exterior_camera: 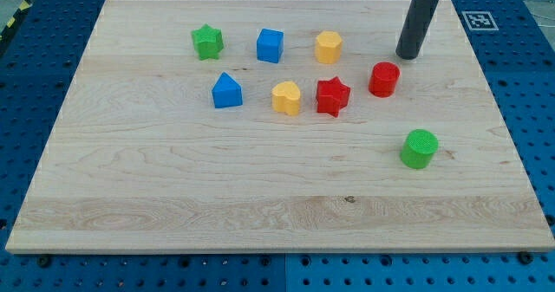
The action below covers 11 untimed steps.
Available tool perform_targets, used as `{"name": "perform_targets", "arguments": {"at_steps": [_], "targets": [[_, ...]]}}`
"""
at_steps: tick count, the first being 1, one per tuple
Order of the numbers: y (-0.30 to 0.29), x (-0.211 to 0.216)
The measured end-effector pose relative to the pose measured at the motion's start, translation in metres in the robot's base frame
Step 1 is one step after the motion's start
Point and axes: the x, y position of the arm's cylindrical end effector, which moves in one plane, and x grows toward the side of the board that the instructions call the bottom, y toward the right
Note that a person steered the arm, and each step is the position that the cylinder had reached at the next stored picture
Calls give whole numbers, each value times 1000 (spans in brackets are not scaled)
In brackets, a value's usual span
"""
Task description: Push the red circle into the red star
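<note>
Red circle [384,79] sits just below and to the view's left of my tip [407,56], close but apart from it; the rod ends plain, with no pincer to clench. Red star [332,96] lies near the circle's left. Farther out, a green circle [420,148] rests on the desk [260,197].

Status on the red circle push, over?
My tip just above-right of red circle, apart. Red star to its left, small gap. Nothing between them.
</note>
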Motion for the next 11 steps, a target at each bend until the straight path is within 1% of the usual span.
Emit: {"name": "perform_targets", "arguments": {"at_steps": [1,2,4,8,10,11], "targets": [[1,1],[0,12],[-4,52],[-9,48],[-59,82],[-82,89]]}}
